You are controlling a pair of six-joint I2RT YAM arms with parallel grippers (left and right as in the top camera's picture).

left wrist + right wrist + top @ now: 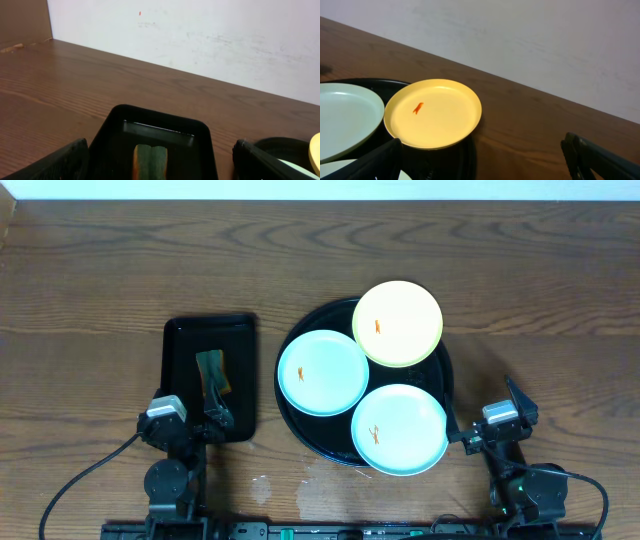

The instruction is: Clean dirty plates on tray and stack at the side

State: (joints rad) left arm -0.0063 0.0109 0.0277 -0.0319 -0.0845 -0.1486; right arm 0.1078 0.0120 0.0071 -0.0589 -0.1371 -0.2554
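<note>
On round tray (pixel 300 430): three smeared plates (pixel 322 372); left tool (pixel 161 162), right tool (pixel 485 160) gaping.

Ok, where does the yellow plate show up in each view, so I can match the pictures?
Overhead: yellow plate sits upper centre-right, at the far rim of the round black tray.
Left wrist: only a sliver of it at the right edge.
Right wrist: left of centre, with its orange smear showing.
Shared landmark: the round black tray, seen in all three views.
</note>
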